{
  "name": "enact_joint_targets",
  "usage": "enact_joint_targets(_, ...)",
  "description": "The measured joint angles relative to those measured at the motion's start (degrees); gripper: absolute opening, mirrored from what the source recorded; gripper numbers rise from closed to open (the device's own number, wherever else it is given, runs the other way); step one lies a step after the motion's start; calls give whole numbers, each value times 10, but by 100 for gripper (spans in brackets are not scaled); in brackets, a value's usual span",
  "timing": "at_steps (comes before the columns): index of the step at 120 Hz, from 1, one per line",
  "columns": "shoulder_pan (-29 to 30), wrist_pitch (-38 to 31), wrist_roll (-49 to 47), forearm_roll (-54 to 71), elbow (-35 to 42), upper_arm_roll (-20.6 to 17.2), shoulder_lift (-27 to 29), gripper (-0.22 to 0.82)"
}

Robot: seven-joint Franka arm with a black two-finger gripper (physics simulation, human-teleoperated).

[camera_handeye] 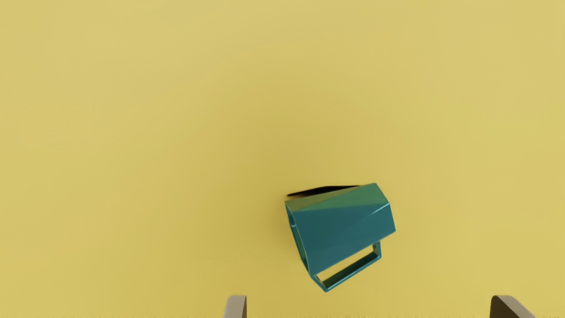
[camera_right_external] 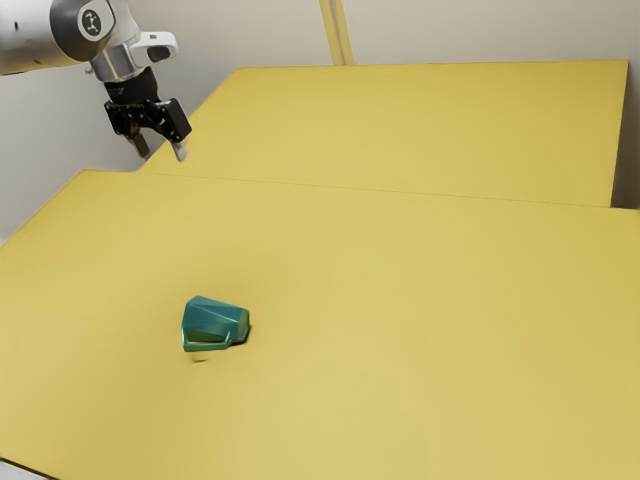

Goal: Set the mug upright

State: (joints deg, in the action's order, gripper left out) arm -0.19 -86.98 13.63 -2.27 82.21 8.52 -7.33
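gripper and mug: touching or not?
Apart. The exterior view shows it: the gripper hangs in the air near the view's upper left, with a wide stretch of yellow table visible between it and the mug.

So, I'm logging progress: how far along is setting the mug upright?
Nothing looks done yet: the teal faceted mug lies on its side on the yellow table. Nothing is in hand; the black two-finger gripper is open, above and away from it. Grasping, turning it upright and releasing it all seem left.
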Motion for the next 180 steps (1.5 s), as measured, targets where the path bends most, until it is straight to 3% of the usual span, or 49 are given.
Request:
enact_joint_targets(48, 4, 3, 0, -10, 29, 0, 3, 60)
enact_joint_targets(72, 16, -1, 1, -89, 106, 16, 33, 60)
enact_joint_targets(92, 22, -15, 9, -162, 210, 59, 77, 60)
enact_joint_targets(112, 50, -68, 26, -203, 299, 76, 113, 60)
enact_joint_targets(128, 35, -146, 41, -219, 377, 78, 140, 60)
enact_joint_targets(150, 38, -238, 74, -276, 434, 85, 128, 60)
enact_joint_targets(180, 49, -285, 125, -330, 469, 97, 86, 60)
